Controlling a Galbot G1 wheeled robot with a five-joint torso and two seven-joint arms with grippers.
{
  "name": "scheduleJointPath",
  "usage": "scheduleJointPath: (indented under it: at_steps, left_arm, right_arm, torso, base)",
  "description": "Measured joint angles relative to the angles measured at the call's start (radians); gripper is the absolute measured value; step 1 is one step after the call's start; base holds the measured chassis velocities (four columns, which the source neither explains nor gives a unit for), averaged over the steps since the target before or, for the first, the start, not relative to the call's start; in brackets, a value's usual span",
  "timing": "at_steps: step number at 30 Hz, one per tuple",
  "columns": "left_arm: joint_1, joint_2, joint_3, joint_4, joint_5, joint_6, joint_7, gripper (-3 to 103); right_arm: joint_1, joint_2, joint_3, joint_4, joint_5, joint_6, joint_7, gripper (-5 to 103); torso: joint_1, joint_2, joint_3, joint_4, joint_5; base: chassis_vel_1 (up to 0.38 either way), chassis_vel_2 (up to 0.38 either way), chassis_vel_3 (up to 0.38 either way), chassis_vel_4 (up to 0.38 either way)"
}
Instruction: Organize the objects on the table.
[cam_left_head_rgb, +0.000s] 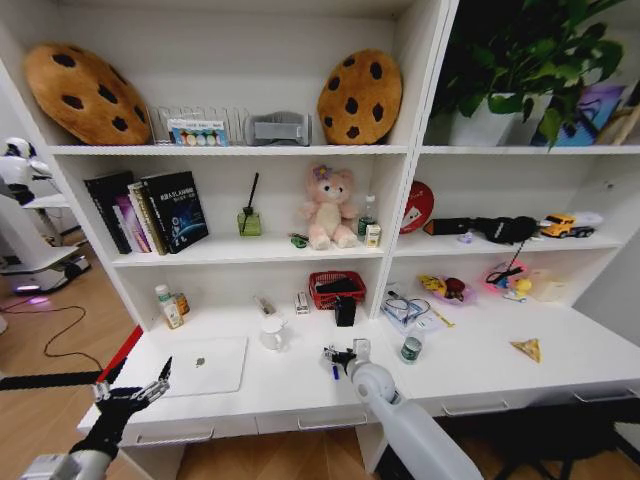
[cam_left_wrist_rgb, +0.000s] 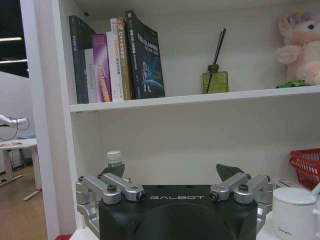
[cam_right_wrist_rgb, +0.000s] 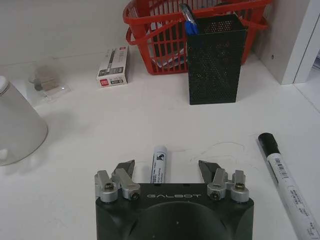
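right gripper (cam_right_wrist_rgb: 167, 170) open, low over surface (cam_right_wrist_rgb: 100, 150) | marker (cam_right_wrist_rgb: 159, 162) between fingers, long axis 12–6 o'clock | left gripper (cam_left_head_rgb: 135, 392) open, idle by laptop (cam_left_head_rgb: 205, 366)

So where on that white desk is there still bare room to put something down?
The widest bare stretch of the desk lies at its right end, around the small yellow wedge. A smaller patch sits between the laptop and the right gripper, in front of the mug. It is crowded at the back, around the red basket and black pen holder.
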Motion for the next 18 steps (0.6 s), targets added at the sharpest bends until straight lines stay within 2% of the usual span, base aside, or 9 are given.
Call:
scheduleJointPath:
  at_steps: [2, 3, 5, 8, 11, 15, 18]
  left_arm:
    - [0.0, 0.0, 0.0, 0.0, 0.0, 0.0, 0.0, 100]
    - [0.0, 0.0, 0.0, 0.0, 0.0, 0.0, 0.0, 100]
    - [0.0, 0.0, 0.0, 0.0, 0.0, 0.0, 0.0, 100]
    - [0.0, 0.0, 0.0, 0.0, 0.0, 0.0, 0.0, 100]
    - [0.0, 0.0, 0.0, 0.0, 0.0, 0.0, 0.0, 100]
    - [0.0, 0.0, 0.0, 0.0, 0.0, 0.0, 0.0, 100]
    - [0.0, 0.0, 0.0, 0.0, 0.0, 0.0, 0.0, 100]
  right_arm:
    - [0.007, 0.0, -0.006, -0.008, 0.0, 0.0, 0.0, 65]
    - [0.007, 0.0, -0.006, -0.008, 0.0, 0.0, 0.0, 65]
    - [0.006, -0.001, -0.014, -0.013, -0.007, 0.001, 0.002, 57]
    - [0.004, -0.002, -0.017, -0.014, -0.013, 0.002, 0.002, 55]
    - [-0.007, -0.003, -0.019, -0.012, -0.02, 0.004, 0.001, 46]
    - [-0.012, -0.005, -0.018, -0.008, -0.024, 0.004, 0.001, 42]
    - [-0.021, -0.007, -0.018, 0.003, -0.027, 0.003, 0.0, 27]
  torso:
    - [0.0, 0.0, 0.0, 0.0, 0.0]
    - [0.0, 0.0, 0.0, 0.0, 0.0]
    - [0.0, 0.0, 0.0, 0.0, 0.0]
    - [0.0, 0.0, 0.0, 0.0, -0.0001]
    - [0.0, 0.0, 0.0, 0.0, -0.0002]
    - [0.0, 0.0, 0.0, 0.0, -0.0002]
    - [0.0, 0.0, 0.0, -0.0001, 0.0]
  base:
    - [0.0, 0.0, 0.0, 0.0]
    - [0.0, 0.0, 0.0, 0.0]
    - [0.0, 0.0, 0.0, 0.0]
    - [0.0, 0.0, 0.0, 0.0]
    - [0.0, 0.0, 0.0, 0.0]
    - [0.0, 0.0, 0.0, 0.0]
    - [0.0, 0.0, 0.0, 0.0]
